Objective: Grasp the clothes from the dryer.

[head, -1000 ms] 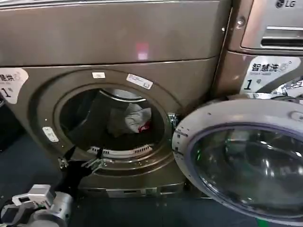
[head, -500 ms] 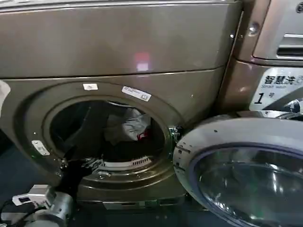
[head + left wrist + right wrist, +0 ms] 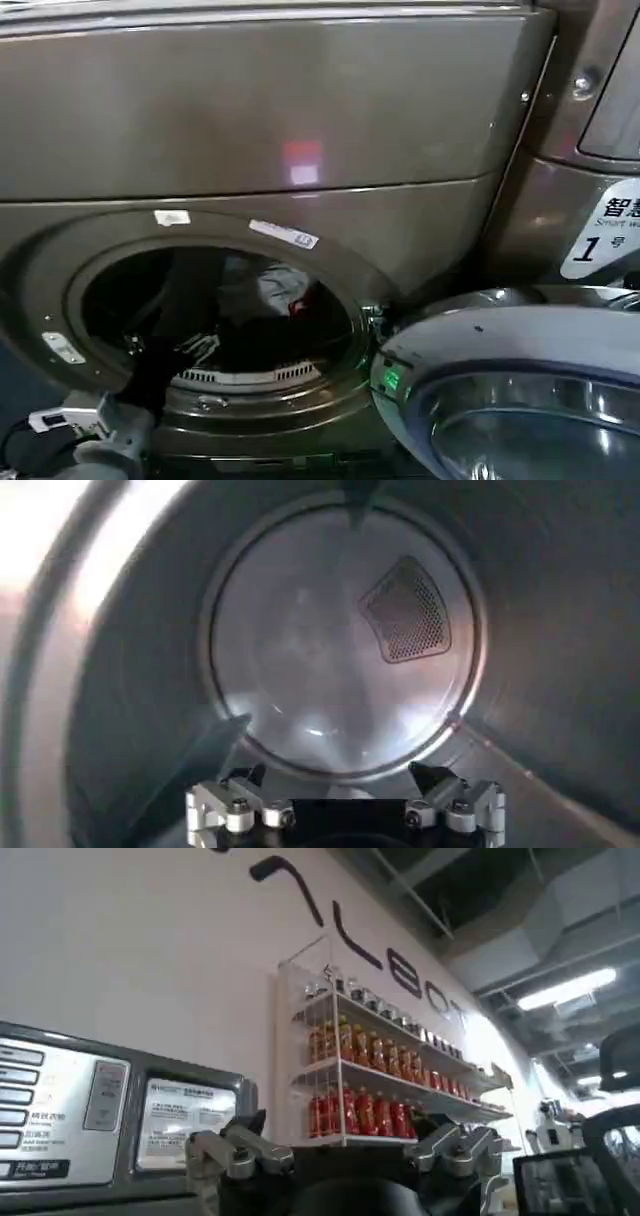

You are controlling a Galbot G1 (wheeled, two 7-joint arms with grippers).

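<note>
The bronze-brown dryer (image 3: 300, 120) stands with its round porthole open. Deep in the dark drum lie the clothes (image 3: 272, 288), a small white and grey bundle with a bit of red on its right side. My left arm reaches in over the lower left rim, and my left gripper (image 3: 200, 349) hangs open in the drum, left of the bundle and lower, apart from it. In the left wrist view the left gripper (image 3: 335, 780) faces the drum's bare back wall (image 3: 330, 650), fingers spread, nothing between them. My right gripper (image 3: 340, 1138) is open and empty, pointing up at a wall.
The silver-rimmed glass door (image 3: 520, 345) stands swung out at the lower right. Beside it is a like machine with a "Smart wash" sticker (image 3: 612, 232). A white slotted grille (image 3: 245, 377) lines the porthole's lower rim. A shelf of bottles (image 3: 370, 1098) hangs beyond the right gripper.
The head view has drawn closer, so the porthole sits lower and further left. My left arm has gone deeper into the drum. The clothes lie where they were.
</note>
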